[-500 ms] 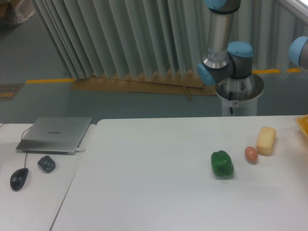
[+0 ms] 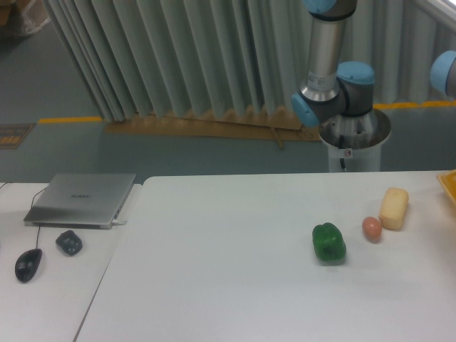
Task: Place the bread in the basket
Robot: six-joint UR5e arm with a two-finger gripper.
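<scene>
Cream-coloured bread (image 2: 394, 208) lay untouched near the tabletop's right edge, just beside the egg (image 2: 371, 228), short of the basket (image 2: 449, 183) at that edge, so everything remained for me, and my gripper was out of view.

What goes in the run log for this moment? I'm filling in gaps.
bread on table, right of egg | basket at right edge, bread not in it | gripper out of view
</scene>
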